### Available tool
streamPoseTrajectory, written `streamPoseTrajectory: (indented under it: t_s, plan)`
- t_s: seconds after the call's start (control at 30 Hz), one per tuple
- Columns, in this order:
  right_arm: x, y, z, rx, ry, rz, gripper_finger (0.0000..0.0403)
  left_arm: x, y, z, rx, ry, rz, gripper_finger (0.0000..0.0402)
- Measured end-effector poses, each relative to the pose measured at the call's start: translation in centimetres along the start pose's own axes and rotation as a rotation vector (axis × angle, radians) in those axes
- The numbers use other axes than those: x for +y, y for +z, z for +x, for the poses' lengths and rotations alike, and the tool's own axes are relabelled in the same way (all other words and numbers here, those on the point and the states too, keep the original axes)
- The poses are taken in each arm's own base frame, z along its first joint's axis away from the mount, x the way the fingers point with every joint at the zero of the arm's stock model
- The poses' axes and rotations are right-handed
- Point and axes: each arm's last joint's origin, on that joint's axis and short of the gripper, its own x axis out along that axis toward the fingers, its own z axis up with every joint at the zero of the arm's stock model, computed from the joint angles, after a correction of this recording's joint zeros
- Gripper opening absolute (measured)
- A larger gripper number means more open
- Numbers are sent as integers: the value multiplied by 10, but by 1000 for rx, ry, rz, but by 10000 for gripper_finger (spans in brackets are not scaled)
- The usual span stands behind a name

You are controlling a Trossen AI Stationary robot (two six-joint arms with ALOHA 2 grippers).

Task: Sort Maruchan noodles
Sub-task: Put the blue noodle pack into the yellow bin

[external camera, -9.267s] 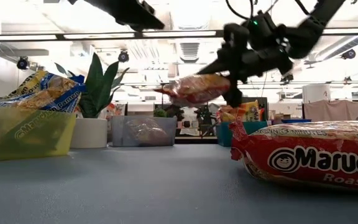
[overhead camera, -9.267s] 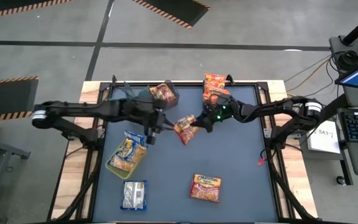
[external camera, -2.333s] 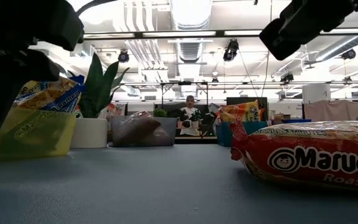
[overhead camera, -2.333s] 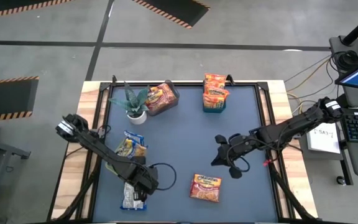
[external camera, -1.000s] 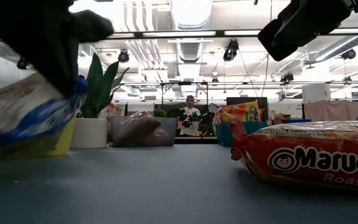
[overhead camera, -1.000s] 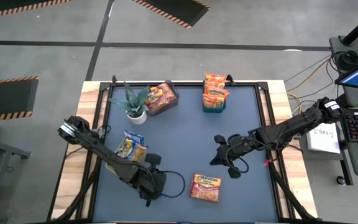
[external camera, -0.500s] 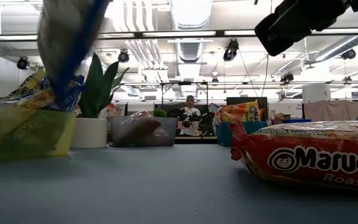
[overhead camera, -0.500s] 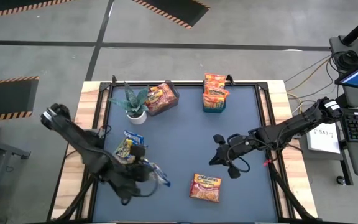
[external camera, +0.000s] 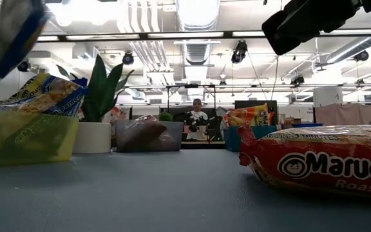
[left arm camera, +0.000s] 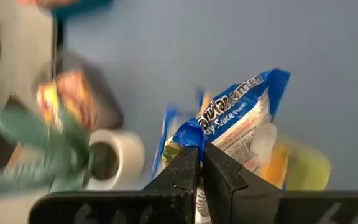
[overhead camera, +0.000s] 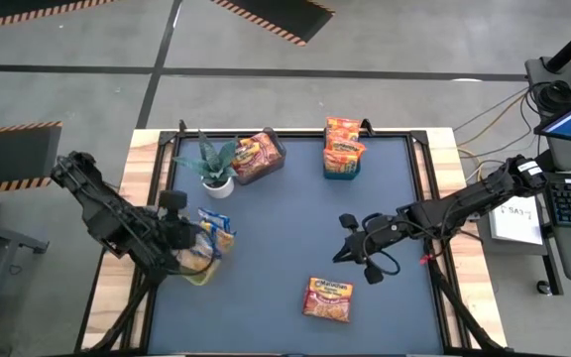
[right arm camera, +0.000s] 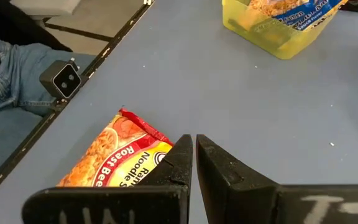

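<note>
Yellow bin (right arm camera: pixel 278 34) holding blue-and-yellow packets (external camera: pixel 40 95)

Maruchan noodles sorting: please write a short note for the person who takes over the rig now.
Left gripper: shut on a whitish, blue-edged noodle packet, held above the yellow plastic bin.
Right gripper: shut, empty, hovering mid-table.
Done: yellow-and-blue packets in the yellow bin; orange-red packets in the clear bin and the teal bin.
Left: drop the held packet; sort the orange-red Roast packet lying loose at the table's near edge.
</note>
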Motion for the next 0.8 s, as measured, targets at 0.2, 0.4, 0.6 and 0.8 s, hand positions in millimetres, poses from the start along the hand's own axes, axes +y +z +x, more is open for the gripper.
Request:
streamPoseTrajectory:
  t_s: [0.2, 0.4, 0.6, 0.8]
  plan:
    - [-1, 0, 0, 0, -16, -19, 12, 1, -10, 5, 59, -84, 101, 0]
    - [-3, 0, 0, 0, -59, -46, 12, -8, -30, 31, 293, -165, 156, 0]
    - [-5, 1, 0, -7, -64, -43, 12, -21, -53, 60, 483, -220, 216, 0]
    - [-4, 1, 0, -14, -64, -33, 12, -30, -52, 75, 465, -217, 280, 0]
